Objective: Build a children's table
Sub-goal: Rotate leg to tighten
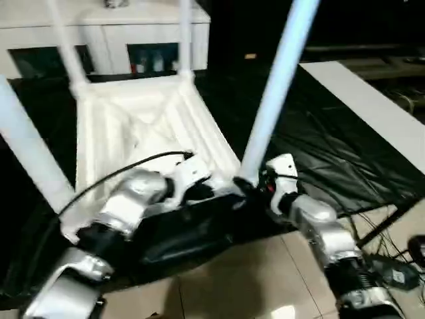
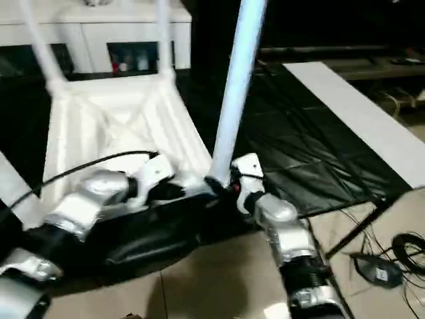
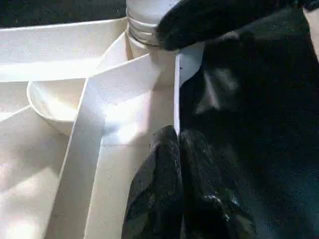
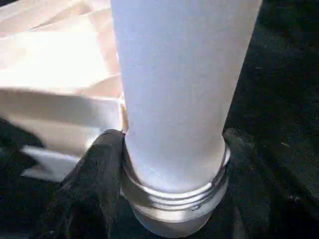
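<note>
The white tabletop (image 1: 146,126) lies upside down on a black sheet, ribbed underside up. Legs stand in its corner sockets: two thin ones at the far corners (image 1: 63,40) (image 1: 186,33), one at the near left (image 1: 26,146), and a near-right leg (image 1: 275,86) leaning slightly right. My right gripper (image 4: 172,149) clasps the base of that near-right leg (image 4: 174,99), just above its threaded collar, with one finger on each side. My left gripper (image 3: 177,137) is shut on the tabletop's thin near rim (image 3: 177,89), beside that corner socket.
A white cabinet (image 1: 106,40) with dark glass doors stands behind the tabletop. The black sheet (image 1: 319,146) spreads to the right, edged by a long white board (image 1: 372,106). Cables and a small device (image 1: 392,266) lie on the tiled floor at the near right.
</note>
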`<state>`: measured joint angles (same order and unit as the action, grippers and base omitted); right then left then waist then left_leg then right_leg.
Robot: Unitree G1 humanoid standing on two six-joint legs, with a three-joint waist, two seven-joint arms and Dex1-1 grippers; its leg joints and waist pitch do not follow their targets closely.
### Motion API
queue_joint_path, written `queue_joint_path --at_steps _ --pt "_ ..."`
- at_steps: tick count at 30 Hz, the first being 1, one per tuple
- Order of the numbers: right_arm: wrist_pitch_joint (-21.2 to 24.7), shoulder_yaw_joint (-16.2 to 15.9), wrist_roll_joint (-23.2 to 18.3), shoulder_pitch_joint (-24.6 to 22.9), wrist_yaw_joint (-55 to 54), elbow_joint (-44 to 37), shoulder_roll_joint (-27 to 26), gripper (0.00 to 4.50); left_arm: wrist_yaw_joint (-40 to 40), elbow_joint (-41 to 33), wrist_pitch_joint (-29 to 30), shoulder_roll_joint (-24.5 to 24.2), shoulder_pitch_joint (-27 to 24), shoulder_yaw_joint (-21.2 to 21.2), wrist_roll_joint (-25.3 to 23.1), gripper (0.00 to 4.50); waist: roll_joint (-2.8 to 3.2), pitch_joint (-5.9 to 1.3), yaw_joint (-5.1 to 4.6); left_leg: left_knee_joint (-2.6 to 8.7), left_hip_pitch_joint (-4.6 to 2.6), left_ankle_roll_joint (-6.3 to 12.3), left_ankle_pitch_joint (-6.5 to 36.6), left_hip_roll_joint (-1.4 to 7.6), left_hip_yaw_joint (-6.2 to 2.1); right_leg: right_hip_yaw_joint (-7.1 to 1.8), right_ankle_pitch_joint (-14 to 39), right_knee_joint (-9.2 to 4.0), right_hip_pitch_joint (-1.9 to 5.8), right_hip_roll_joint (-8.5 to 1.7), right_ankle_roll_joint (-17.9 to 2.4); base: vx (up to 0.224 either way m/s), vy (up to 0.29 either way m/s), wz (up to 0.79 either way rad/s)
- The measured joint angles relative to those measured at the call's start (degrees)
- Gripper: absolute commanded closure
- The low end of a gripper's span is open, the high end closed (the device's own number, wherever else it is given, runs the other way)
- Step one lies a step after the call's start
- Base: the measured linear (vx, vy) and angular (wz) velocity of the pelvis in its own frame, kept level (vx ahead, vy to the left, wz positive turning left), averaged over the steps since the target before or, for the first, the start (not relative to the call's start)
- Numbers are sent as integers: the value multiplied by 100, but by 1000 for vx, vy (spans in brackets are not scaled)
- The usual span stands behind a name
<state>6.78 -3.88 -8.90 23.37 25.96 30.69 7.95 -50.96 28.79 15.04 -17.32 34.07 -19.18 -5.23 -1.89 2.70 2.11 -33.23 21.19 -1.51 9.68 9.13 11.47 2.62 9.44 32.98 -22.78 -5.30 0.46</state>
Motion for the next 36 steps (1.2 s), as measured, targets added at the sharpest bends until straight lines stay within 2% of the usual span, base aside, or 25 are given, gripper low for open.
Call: queue_joint_path --at_steps 4,6,8,9,11,13,15,16,18,20,22,24,28,33,36 --pt "-37 367 100 279 -1189 419 -605 181 906 394 243 726 156 192 -10 450 17 9 -16 -27 -2 2 1 -1 -15 13 6 -18 -21 -1 9 -27 5 0" --pt "-112 575 190 464 -1717 685 -798 181 1405 586 206 1108 159 322 -10 450 45 17 -27 -26 1 3 2 2 -37 57 7 -78 4 -6 9 0 0 0" --pt "-123 644 208 602 -1826 876 -813 181 1677 695 144 1313 159 361 -20 450 73 20 -49 -21 5 4 2 9 -79 130 7 -168 49 -18 9 0 0 0" --pt "-125 656 229 600 -1826 879 -813 181 1699 731 84 1334 158 359 -31 450 91 21 -54 -10 2 4 2 7 -100 145 7 -204 86 -16 9 0 0 0" --pt "-141 659 229 597 -1824 872 -813 181 1700 760 -18 1334 158 354 -74 450 99 22 -56 -1 6 4 2 -4 -102 139 7 -217 85 -18 9 0 0 0" --pt "-141 680 224 554 -1813 821 -813 125 1700 776 -70 1335 158 329 -100 450 98 23 -42 6 2 4 2 -6 -101 136 7 -217 56 -18 9 0 0 0" --pt "-198 687 163 499 -1657 752 -833 111 1794 825 -189 1304 158 331 -147 450 99 23 -53 15 0 4 2 -6 -102 139 7 -217 54 -18 9 0 0 0" --pt "-232 677 154 446 -1539 718 -899 94 1921 859 -258 1270 160 360 -188 450 99 24 -70 18 2 4 2 -6 -105 142 7 -216 67 -18 9 0 0 0" --pt "-300 380 140 311 -1177 634 -1221 78 2178 939 -290 1205 236 463 -247 450 101 43 -221 15 31 3 2 -6 -141 171 7 -217 18 -18 9 0 5 -23" --pt "-364 314 161 290 -1173 511 -1219 66 2181 943 -385 1140 264 482 -266 450 112 47 -254 7 95 2 1 -8 -168 199 5 -221 -48 -19 6 -5 3 -13" --pt "-366 251 188 249 -1103 350 -1137 62 2132 943 -454 1129 265 460 -266 450 107 50 -230 10 96 2 1 -7 -153 176 -25 -203 -58 -17 -40 0 0 0" --pt "-366 144 232 139 -1090 63 -1048 36 1994 933 -520 1054 263 422 -264 450 106 51 -173 18 90 2 1 -7 -140 158 -33 -179 -69 -13 -50 0 0 0" --pt "-308 85 258 -91 -1019 -428 -884 17 1593 804 -720 863 196 291 -243 450 104 52 -13 34 88 -1 -1 3 -122 144 -55 -163 -73 -5 -57 0 0 0" --pt "-115 -73 215 -589 -522 -1215 -604 8 1036 460 -867 525 32 191 -178 450 90 60 57 30 91 -5 -4 12 -73 108 -94 -134 -83 -7 -72 0 0 0" --pt "41 -192 31 -841 -32 -1649 -279 8 606 275 -924 253 -3 87 -121 450 89 61 95 15 85 -5 -4 27 -21 80 -95 -84 -90 -10 -72 0 0 0"
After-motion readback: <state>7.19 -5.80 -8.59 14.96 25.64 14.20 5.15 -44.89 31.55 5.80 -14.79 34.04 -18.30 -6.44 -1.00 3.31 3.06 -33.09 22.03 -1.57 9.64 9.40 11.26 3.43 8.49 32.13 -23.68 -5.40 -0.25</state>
